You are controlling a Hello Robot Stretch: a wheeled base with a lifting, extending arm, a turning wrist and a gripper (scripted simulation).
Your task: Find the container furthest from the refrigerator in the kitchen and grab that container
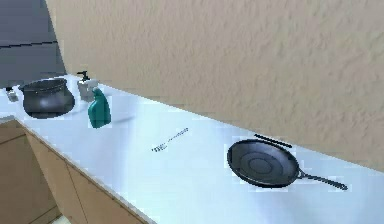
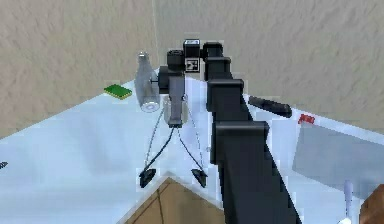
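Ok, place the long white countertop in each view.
Forward view: the long white countertop runs from upper left to lower right, carrying a black frying pan.
Arm side view: the countertop spans the lower half, behind the dark arm.
Shared landmark: the beige textured wall behind it.

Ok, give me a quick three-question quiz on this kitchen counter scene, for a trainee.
1. True or false: the frying pan lies on the white counter.
2. The squat bottle beside the dark pot is: A red, B teal, C yellow?
3. Fill in: in the arm side view, the flat pad left of the pale bottle is ___.
Key: 1 true; 2 B; 3 green.
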